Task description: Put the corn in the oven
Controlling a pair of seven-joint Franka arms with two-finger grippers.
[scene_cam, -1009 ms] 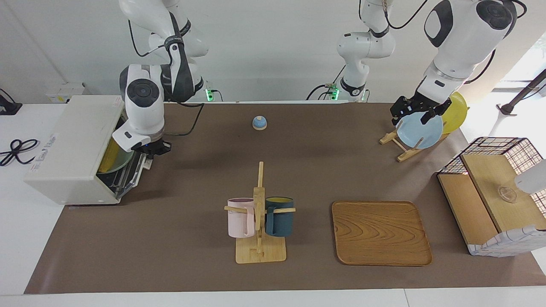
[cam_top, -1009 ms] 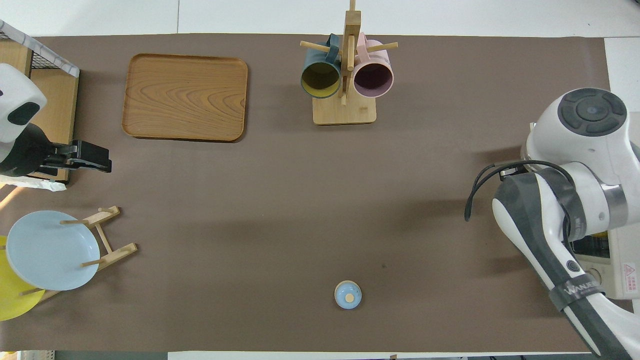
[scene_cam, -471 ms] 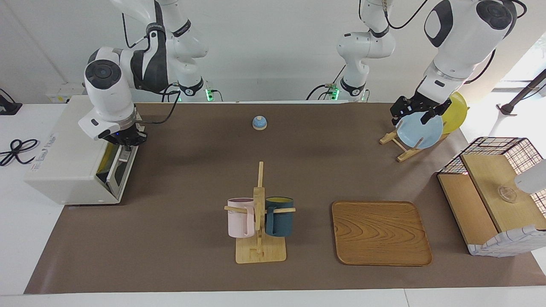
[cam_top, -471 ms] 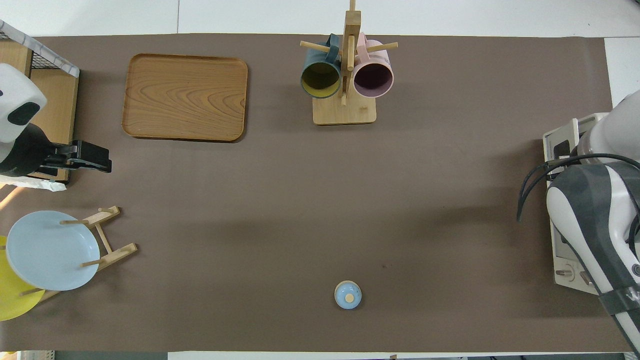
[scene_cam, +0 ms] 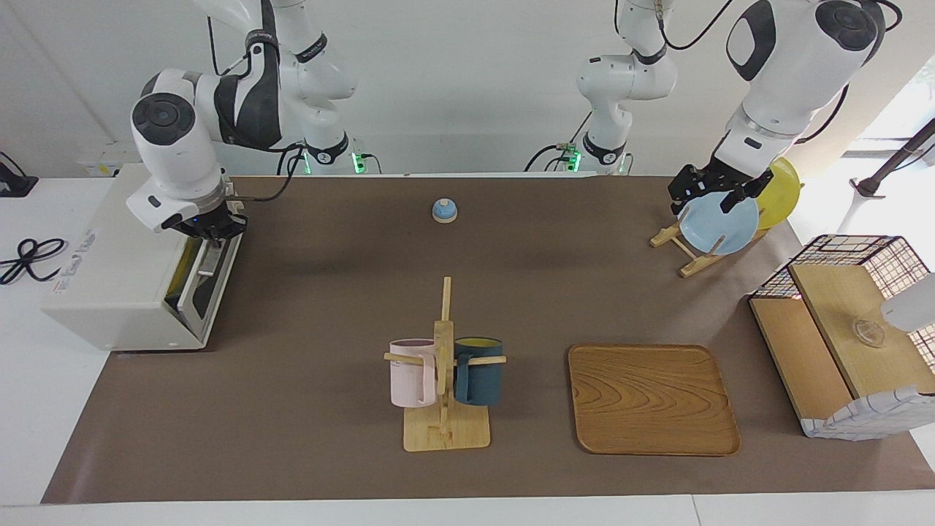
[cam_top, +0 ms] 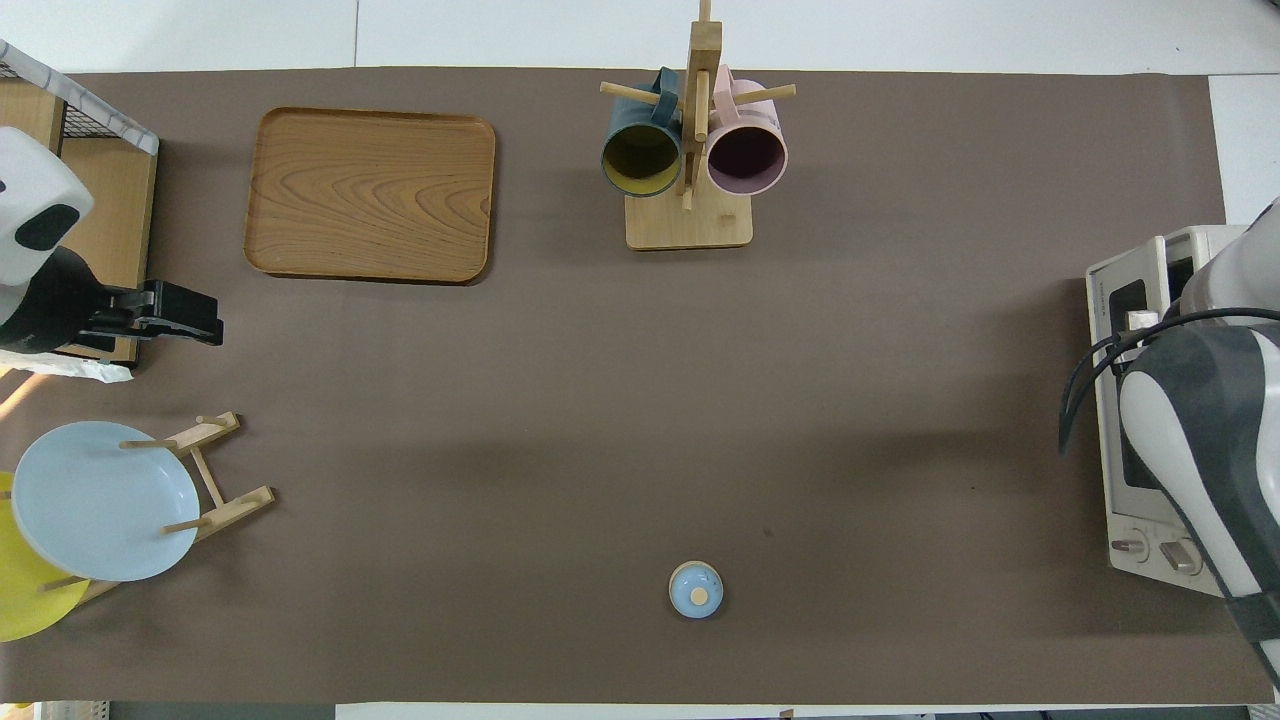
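Observation:
The off-white oven (scene_cam: pixel 109 270) stands at the right arm's end of the table, and its front shows in the overhead view (cam_top: pixel 1125 400). Its glass door (scene_cam: pixel 208 281) is swung up, almost closed. A thin yellow strip (scene_cam: pixel 176 277) shows in the gap beside the door; I cannot tell whether it is the corn. My right gripper (scene_cam: pixel 210 232) is at the door's top edge, by the handle, and is hidden under the arm in the overhead view. My left gripper (scene_cam: pixel 707 201) is open and empty over the plate rack, waiting; it also shows in the overhead view (cam_top: pixel 205 320).
A mug rack (scene_cam: pixel 444 409) holds a pink mug (scene_cam: pixel 411 372) and a dark blue mug (scene_cam: pixel 478 370). A wooden tray (scene_cam: pixel 652 398) lies beside it. A small blue knob (scene_cam: pixel 444 210), a plate rack with a blue plate (scene_cam: pixel 719 223) and a yellow plate (scene_cam: pixel 781 191), and a wire-and-wood basket (scene_cam: pixel 847 336) stand around.
My right gripper has moved up and toward the oven with the door, which went from dropped open to almost closed. The plate and yellow thing inside are now nearly hidden. The left arm has not moved.

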